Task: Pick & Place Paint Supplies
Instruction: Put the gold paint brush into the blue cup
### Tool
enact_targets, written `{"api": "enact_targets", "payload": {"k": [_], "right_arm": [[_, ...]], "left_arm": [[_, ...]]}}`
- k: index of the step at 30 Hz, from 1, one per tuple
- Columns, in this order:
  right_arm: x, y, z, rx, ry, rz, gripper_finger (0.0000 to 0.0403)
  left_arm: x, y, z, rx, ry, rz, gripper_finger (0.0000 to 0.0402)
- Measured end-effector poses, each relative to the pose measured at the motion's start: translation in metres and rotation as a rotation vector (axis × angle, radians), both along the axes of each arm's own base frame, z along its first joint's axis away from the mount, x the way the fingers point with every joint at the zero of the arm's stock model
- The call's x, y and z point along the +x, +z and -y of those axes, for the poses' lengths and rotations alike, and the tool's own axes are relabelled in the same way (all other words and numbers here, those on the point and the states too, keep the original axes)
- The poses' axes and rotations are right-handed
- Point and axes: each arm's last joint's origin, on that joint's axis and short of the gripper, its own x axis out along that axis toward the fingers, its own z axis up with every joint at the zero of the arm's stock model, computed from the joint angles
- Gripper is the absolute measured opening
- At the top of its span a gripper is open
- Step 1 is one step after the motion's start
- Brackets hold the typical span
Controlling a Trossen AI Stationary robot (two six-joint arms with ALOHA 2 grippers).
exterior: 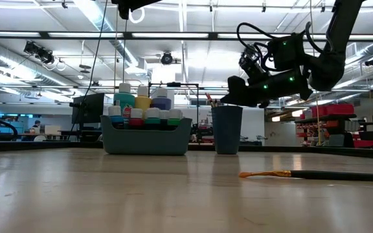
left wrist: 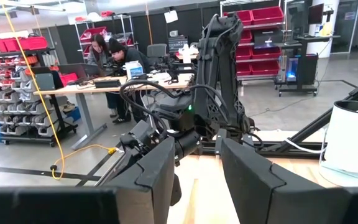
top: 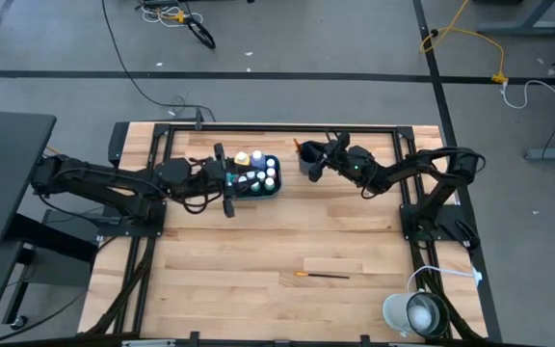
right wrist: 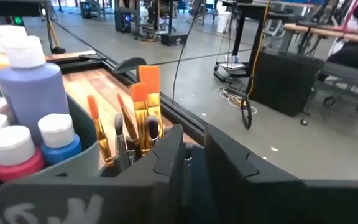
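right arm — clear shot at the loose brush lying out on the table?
Probably yes. The loose brush lies alone on bare wood, with nothing around it. The right gripper hangs over the cup, holding nothing; the left gripper sits by the tray, out of the way.

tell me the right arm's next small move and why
Probably lift the right end effector clear of the dark blue cup, then head toward the lone paintbrush lying on the table: the cup already holds brushes, and nothing shows between its fingers.
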Motion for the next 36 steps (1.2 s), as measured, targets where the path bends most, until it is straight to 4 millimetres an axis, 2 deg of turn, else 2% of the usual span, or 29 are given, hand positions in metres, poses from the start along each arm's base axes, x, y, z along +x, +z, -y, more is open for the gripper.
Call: {"api": "enact_targets", "payload": {"k": [6, 12, 19, 26, 36], "right_arm": [[0.002, 0.012, -0.011, -0.076, 0.044, -0.009, 0.0093], [0.003, 0.037, -0.040, -0.129, 0.144, -0.011, 0.0113], [0.000, 0.055, -0.089, -0.082, 0.495, -0.034, 0.0134], [-0.001, 0.050, -0.144, 0.023, 0.787, -0.069, 0.0164], [-0.012, 0.034, -0.194, 0.111, 0.863, -0.129, 0.0164]], "left_arm": [[0.000, -0.002, 0.000, 0.000, 0.000, -0.017, 0.0140], [0.000, -0.003, 0.000, 0.001, 0.000, -0.026, 0.0140], [0.000, -0.003, 0.000, 0.001, 0.000, -0.026, 0.0140], [0.000, -0.003, 0.000, 0.001, 0.000, -0.026, 0.0140], [0.000, -0.003, 0.000, 0.005, -0.004, -0.026, 0.0140]]}}
